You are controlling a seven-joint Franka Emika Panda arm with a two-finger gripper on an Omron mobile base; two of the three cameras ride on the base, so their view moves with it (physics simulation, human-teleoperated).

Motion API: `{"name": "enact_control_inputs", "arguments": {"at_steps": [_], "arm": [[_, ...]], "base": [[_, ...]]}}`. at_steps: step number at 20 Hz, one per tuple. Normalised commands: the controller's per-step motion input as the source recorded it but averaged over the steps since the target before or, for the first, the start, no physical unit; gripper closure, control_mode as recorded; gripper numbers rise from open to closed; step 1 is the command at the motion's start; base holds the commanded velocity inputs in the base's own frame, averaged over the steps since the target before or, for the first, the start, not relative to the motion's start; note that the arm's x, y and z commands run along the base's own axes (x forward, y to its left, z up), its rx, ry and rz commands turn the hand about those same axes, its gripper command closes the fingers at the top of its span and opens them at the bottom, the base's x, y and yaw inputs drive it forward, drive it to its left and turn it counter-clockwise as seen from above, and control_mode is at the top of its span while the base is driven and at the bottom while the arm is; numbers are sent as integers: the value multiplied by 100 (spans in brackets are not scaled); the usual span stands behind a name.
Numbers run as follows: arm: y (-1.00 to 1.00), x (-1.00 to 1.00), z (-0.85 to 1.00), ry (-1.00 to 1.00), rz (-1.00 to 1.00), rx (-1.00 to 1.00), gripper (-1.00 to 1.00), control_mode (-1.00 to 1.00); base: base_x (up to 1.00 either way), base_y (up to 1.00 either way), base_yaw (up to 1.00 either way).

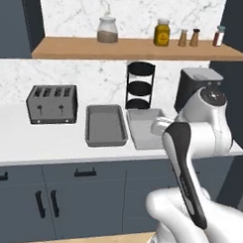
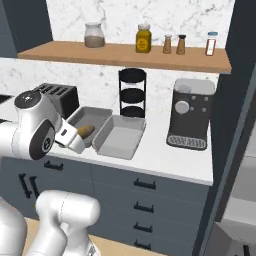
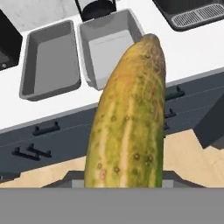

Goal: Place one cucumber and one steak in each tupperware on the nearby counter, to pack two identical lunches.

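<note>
The end effector (image 2: pixel 80 134) was clamped on a yellow-green cucumber (image 3: pixel 127 118), whose tip stuck out from the hand in the right base view, in front of the white table's (image 1: pixel 53 143) edge. On the table, two grey tupperware trays stood side by side, the left tupperware (image 1: pixel 106 125) beside the right tupperware (image 1: pixel 145 128), between a dark toaster (image 1: pixel 51 104) and a coffee machine (image 2: pixel 191 115). The cucumber hung above the floor and drawer fronts, short of both trays.

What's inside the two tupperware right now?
Both the left tupperware and right tupperware show bare grey floors. The held cucumber covers the right one's near corner, so that spot is unseen.
</note>
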Motion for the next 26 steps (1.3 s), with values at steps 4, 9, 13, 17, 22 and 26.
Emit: {"name": "enact_control_inputs", "arguments": {"at_steps": [4, 9, 13, 17, 22, 26], "arm": [[0, 0, 0, 0, 0, 0, 100, 100], [6, 80, -52, -1, -2, -1, 100, -100], [0, 100, -87, -2, 0, 0, 100, -100], [29, 100, -59, 0, 0, 0, 100, -100], [56, 99, -33, 1, 0, 1, 100, -100], [14, 88, -46, 16, 0, 0, -100, -100]], "base": [[100, 72, -16], [20, 3, -2], [0, 0, 0], [0, 0, 0], [0, 0, 0], [0, 0, 0]]}}
